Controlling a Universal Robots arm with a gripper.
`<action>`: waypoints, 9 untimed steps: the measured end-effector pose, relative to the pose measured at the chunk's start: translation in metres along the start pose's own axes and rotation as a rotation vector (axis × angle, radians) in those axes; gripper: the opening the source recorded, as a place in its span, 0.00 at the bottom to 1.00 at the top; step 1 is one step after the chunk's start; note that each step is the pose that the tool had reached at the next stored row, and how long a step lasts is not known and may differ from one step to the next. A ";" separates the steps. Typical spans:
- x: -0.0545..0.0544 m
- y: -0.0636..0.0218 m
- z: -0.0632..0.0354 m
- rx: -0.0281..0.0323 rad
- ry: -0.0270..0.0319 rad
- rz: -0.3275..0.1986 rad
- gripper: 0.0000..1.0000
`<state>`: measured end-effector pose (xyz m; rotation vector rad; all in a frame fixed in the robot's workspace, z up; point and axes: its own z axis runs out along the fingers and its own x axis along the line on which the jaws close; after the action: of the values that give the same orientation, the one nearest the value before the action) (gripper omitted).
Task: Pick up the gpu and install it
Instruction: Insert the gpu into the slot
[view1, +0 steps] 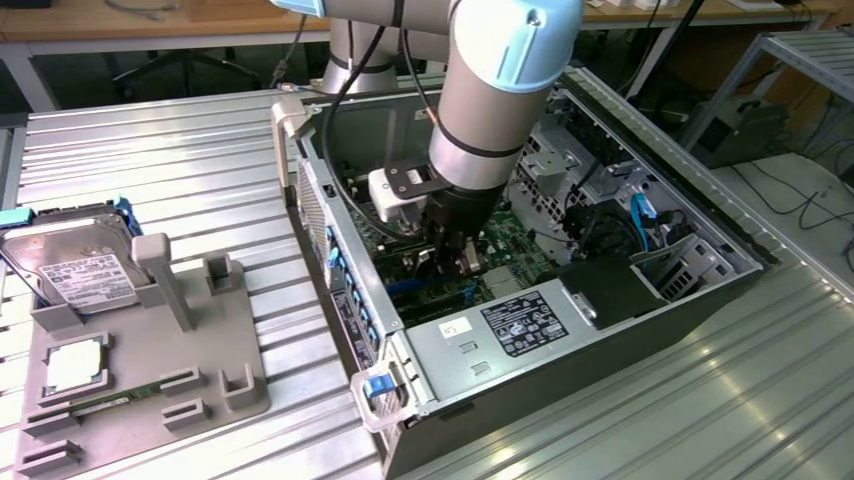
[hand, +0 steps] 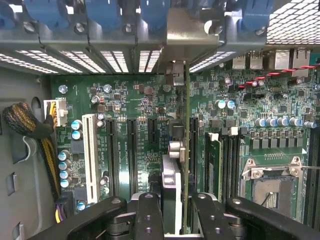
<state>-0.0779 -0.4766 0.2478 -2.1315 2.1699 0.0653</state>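
One card matters here, and it is already off the table (view1: 174, 150): the gpu (hand: 171, 180) hangs inside the open computer case (view1: 574, 400), seen edge-on in the wrist view, standing upright over the green motherboard (hand: 135, 100). The hand (hand: 178, 210) pinches it, one black finger on each flat face, so the jaws are pressed against the card rather than spread wide. In the exterior view the arm reaches down into the middle of the case.

We judge the step in hand to be the install itself; the pick-up is done. The card's silver bracket (hand: 187, 30) sits up against the rear wall of the case, just beside the row of blue clips (hand: 100, 15). Its lower edge runs close along one of the long black slots (hand: 193, 150), but we cannot tell whether it has entered that slot or only hovers over it.

Seating it, in our view, calls for the edge to lie true along the slot and for a straight, even push with no tilt.

On the exterior view's left, the grey tray (view1: 227, 370) holds the hard drive (view1: 74, 270) and the memory stick (view1: 114, 400), well apart from the work.
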 end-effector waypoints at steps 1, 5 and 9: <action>0.000 0.0000 0.0000 0.0000 0.0000 0.000 0.28; 0.000 -0.0037 0.0000 -0.0002 0.0011 0.000 0.28; 0.000 -0.0038 0.0001 0.0001 0.0050 0.000 0.28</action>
<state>-0.0741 -0.4764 0.2479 -2.1342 2.1723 0.0598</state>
